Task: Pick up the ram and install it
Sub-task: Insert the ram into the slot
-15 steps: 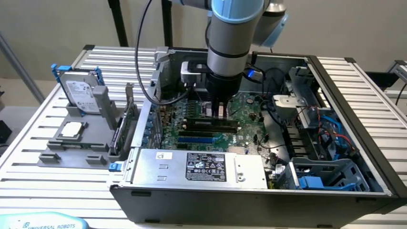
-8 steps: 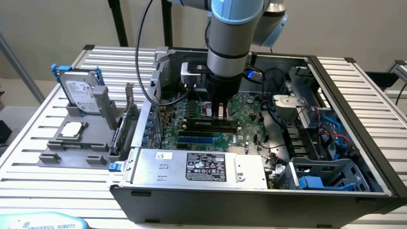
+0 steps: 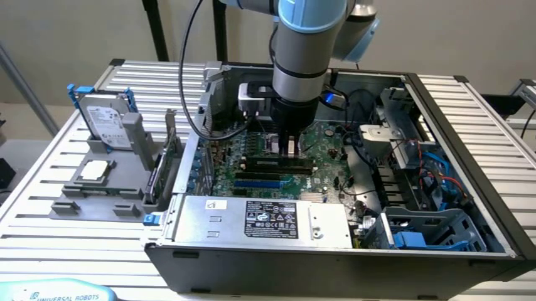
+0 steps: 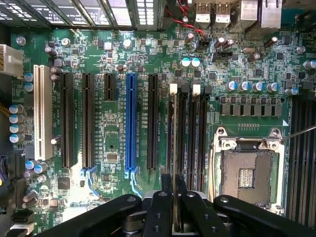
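On the slatted table (image 3: 50,188), at the exterior view's left, a grey holder (image 3: 105,188) carries a hard drive (image 3: 109,122) standing upright in a blue frame; a card (image 3: 172,153) stands on edge at the holder's right end, just beside the case wall. The open case (image 3: 335,257) lies right of it, power supply (image 3: 260,216) along its near edge, motherboard (image 3: 327,141) on its floor. The arm (image 3: 305,50) reaches straight down over the board. The gripper (image 4: 174,190) is clenched on the ram (image 4: 175,143), fingers (image 4: 160,207) pinching the stick edge-on from both sides. In the wrist view the ram runs along a memory slot (image 4: 183,133), right of the blue slot (image 4: 131,123) and left of the CPU socket (image 4: 247,170); whether it is fully seated cannot be told. In the exterior view the ram (image 3: 290,148) shows below the wrist, above the dark slots. Cables and a blue drive bay (image 3: 418,235) occupy the case's right end.
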Robot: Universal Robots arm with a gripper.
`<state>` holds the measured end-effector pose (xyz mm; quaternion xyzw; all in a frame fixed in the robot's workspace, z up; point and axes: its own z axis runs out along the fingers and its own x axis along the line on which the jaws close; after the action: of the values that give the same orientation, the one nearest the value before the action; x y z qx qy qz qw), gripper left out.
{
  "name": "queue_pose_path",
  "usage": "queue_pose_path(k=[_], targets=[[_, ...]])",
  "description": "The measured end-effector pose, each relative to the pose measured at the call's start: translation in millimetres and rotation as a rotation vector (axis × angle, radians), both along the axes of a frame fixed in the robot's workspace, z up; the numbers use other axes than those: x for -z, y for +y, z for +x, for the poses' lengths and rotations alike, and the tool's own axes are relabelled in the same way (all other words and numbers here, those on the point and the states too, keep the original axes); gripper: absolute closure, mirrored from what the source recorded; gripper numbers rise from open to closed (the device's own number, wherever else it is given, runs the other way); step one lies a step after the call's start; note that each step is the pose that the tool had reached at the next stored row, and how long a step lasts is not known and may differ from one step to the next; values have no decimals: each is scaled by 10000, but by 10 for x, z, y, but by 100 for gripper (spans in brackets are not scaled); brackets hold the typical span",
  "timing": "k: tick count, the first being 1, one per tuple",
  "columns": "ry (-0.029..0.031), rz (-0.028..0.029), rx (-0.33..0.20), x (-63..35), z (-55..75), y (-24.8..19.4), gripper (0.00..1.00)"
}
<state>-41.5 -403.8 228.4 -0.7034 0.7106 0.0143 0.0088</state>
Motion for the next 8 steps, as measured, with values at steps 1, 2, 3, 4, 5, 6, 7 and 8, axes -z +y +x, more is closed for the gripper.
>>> queue_pose_path(k=[1, 2, 3, 4, 5, 6, 7, 8], targets=[[0, -2, -3, 3, 0, 1, 87], [1, -5, -4, 5, 0, 1, 87], [1, -6, -5, 8, 0, 2, 87], [1, -6, -6, 10, 0, 4, 87], [0, -4, -6, 12, 0, 6, 87], [-1, -3, -6, 15, 0, 8, 87], [0, -4, -6, 16, 0, 9, 87], [0, -5, -6, 18, 0, 11, 87]])
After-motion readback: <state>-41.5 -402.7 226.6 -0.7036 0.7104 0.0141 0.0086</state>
